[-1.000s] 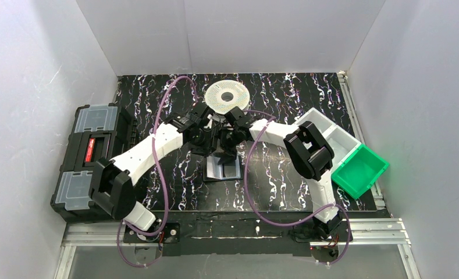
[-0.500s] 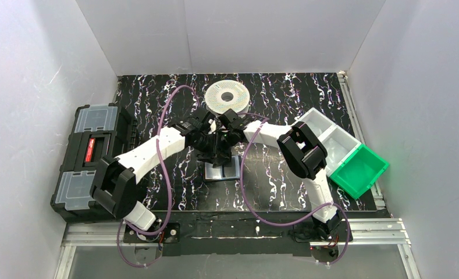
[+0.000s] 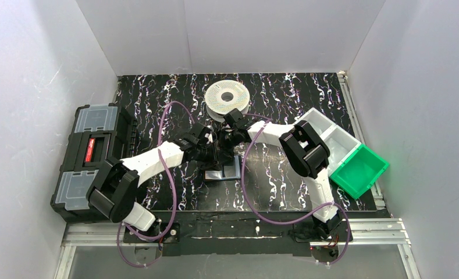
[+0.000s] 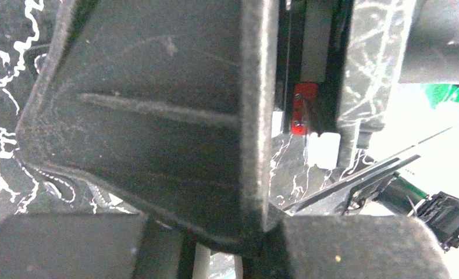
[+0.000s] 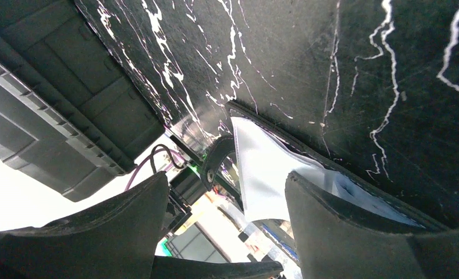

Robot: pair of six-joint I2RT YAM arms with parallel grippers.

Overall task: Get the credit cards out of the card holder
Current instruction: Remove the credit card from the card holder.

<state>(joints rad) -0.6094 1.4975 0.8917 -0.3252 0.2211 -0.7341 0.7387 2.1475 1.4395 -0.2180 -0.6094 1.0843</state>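
Bluish-grey lining faces up where the card holder [image 3: 222, 171] lies open on the marbled table [image 3: 273, 192], just near of the 2 grippers that meet over its far edge. No credit cards can be made out in any view. I judge they are still tucked in the pockets, so the step in hand is holding the case open for a first pull. The left gripper [image 3: 211, 153] is narrow. In its wrist view the right gripper's black finger fills much of the frame, and no pinched flap can be seen. The right gripper [image 3: 227, 144] stands wide and holds nothing, with the pale lining framed between its fingers [image 5: 355, 226]. To do this well, the left should pin the flap without lifting the whole case. The right should come in low and flat, take only a card's exposed edge, and draw along the pocket rather than upward. Farther off, the white spool [image 3: 227, 97] sits well apart.
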